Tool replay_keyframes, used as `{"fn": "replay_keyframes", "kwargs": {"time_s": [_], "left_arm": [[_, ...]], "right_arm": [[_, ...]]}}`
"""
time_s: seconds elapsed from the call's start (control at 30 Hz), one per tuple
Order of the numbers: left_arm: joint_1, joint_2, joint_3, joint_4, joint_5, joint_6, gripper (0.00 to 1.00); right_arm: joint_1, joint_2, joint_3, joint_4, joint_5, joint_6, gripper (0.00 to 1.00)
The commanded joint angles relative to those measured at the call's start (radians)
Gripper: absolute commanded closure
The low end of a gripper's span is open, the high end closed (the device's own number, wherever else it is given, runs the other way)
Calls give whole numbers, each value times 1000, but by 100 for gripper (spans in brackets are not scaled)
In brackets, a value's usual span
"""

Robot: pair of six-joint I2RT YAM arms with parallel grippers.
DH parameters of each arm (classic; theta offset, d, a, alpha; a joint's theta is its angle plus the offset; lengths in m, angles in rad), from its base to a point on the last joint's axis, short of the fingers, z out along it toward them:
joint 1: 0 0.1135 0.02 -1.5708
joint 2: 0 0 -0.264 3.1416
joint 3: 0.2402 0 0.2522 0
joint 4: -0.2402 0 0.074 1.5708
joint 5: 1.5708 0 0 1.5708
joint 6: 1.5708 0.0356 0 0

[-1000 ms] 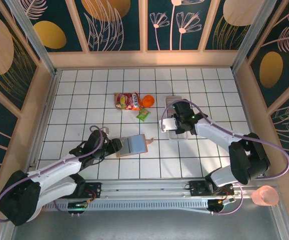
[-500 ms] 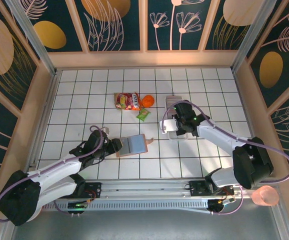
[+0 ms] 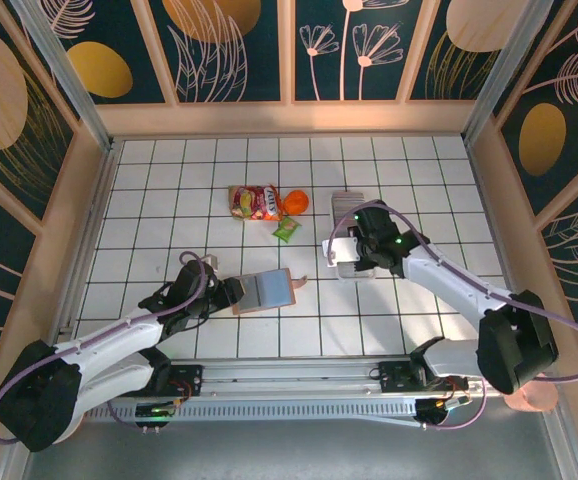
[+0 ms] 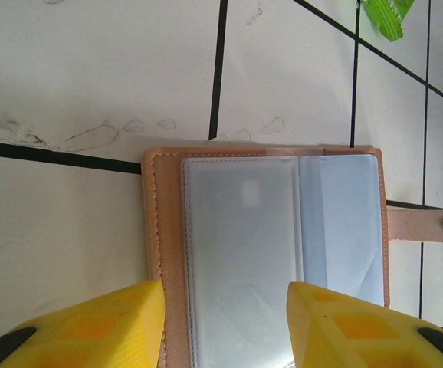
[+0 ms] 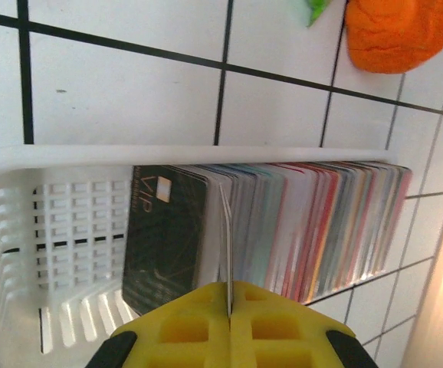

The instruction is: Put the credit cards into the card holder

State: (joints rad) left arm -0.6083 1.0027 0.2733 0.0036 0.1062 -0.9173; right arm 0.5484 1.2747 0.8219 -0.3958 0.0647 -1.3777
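right gripper [image 5: 228, 299]: we see the yellow fingers pressed together on the edge of one card [image 5: 224, 230], which is being lifted out of the row of credit cards [image 5: 313, 222] inside the white tray [image 5: 45, 222]. a dark card fronts the row. card holder [image 4: 267, 230] lies open and flat on the tiled table [image 4: 68, 77], grey pockets up, snap tab out to one side. left gripper [image 4: 225, 307]: fingers apart over the holder's near end; we cannot tell if they touch it.

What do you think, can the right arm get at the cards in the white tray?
Looks like yes: the right gripper is shut on one of the credit cards, lifting it out of the open white tray.
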Motion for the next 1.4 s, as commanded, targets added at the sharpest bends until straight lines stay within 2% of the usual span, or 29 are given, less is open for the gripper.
{"fn": "replay_keyframes", "kwargs": {"time_s": [0.0, 0.17, 0.27, 0.37, 0.43, 0.53, 0.6, 0.67, 0.73, 0.87, 0.97, 1.1, 1.37], "left_arm": [[-5, -10, 30, -34, -9, 20, 55], [-5, -29, 37, -59, -30, 25, 55], [-4, -45, 47, -73, -34, 24, 55], [-5, -68, 62, -94, -40, 17, 55], [-5, -87, 68, -100, -41, 12, 55], [-5, -120, 69, -104, -51, -5, 55], [-5, -142, 67, -111, -61, -31, 55], [-4, -161, 64, -113, -62, -56, 57], [-4, -174, 58, -107, -52, -80, 68], [-5, -179, 44, -95, -40, -109, 80], [-5, -161, 41, -95, -45, -110, 85], [-4, -131, 11, -63, -38, -134, 91], [-5, -97, -21, -29, -58, -162, 90]], "right_arm": [[29, -50, 32, -28, 8, 57, 100], [89, -128, 77, -77, -32, 214, 100], [144, -203, 75, -34, -38, 342, 100], [169, -275, 76, 62, -24, 567, 100], [178, -313, 81, 126, 31, 730, 100], [183, -345, 124, 185, 162, 1102, 100], [179, -348, 164, 139, 174, 1375, 100], [170, -344, 157, 101, 98, 1614, 100], [163, -325, 119, 91, 3, 1851, 100], [160, -259, -58, 324, -292, 2151, 100], [186, -166, -164, 522, -369, 2213, 100], [228, 6, -158, 618, -430, 2225, 100], [307, 244, -76, 627, -404, 2227, 100]]}}
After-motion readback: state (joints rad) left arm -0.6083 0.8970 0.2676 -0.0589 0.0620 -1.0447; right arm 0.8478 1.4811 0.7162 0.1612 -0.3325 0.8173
